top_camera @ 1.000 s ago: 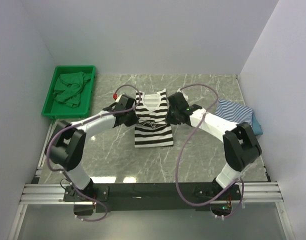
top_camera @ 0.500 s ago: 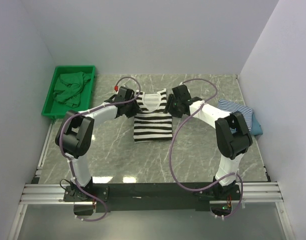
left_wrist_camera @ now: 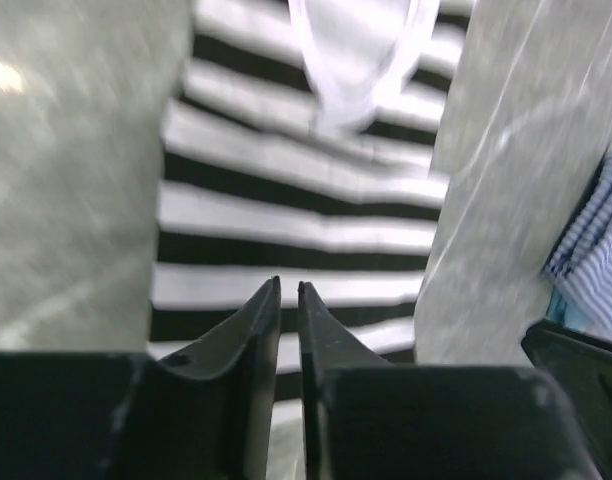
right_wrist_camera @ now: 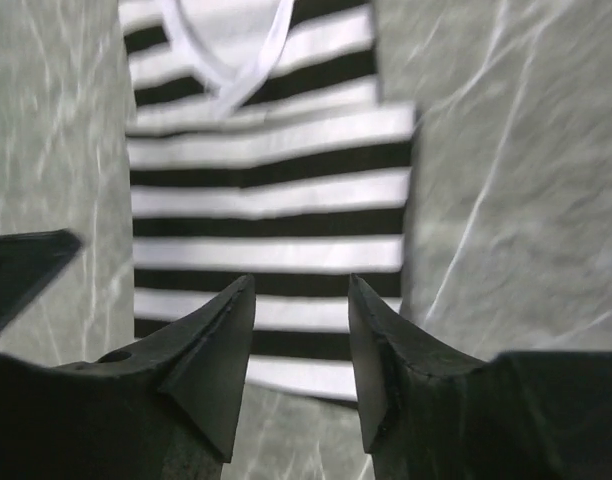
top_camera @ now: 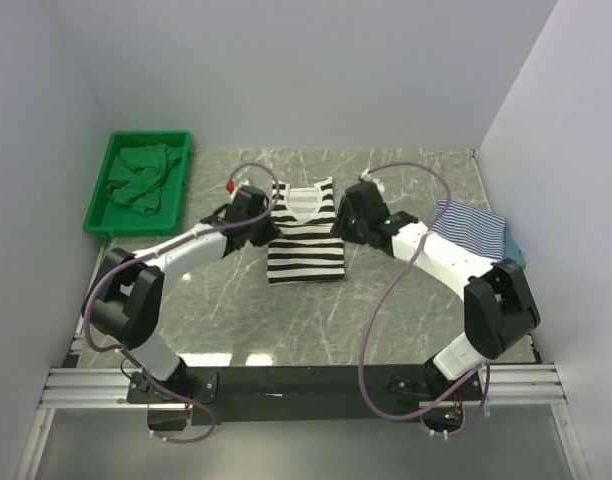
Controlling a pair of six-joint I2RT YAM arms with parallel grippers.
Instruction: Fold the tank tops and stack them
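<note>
The wide black-and-white striped tank top (top_camera: 304, 238) lies flat mid-table, neckline at the far end. It also shows in the left wrist view (left_wrist_camera: 296, 200) and the right wrist view (right_wrist_camera: 266, 200). My left gripper (top_camera: 260, 224) hovers at its left edge, jaws shut and empty (left_wrist_camera: 289, 286). My right gripper (top_camera: 348, 222) hovers at its right edge, jaws open and empty (right_wrist_camera: 301, 285). The thin blue-and-white striped top (top_camera: 471, 228) lies folded at the right, on the teal-blue top (top_camera: 515, 252).
A green tray (top_camera: 182, 172) at the far left holds a crumpled green cloth (top_camera: 138, 178). White walls enclose the grey marble table (top_camera: 306, 320) on three sides. Purple cables loop above both arms.
Both grippers rose a little at the sides of the black-and-white top. The top now lies a little shorter and flatter.
</note>
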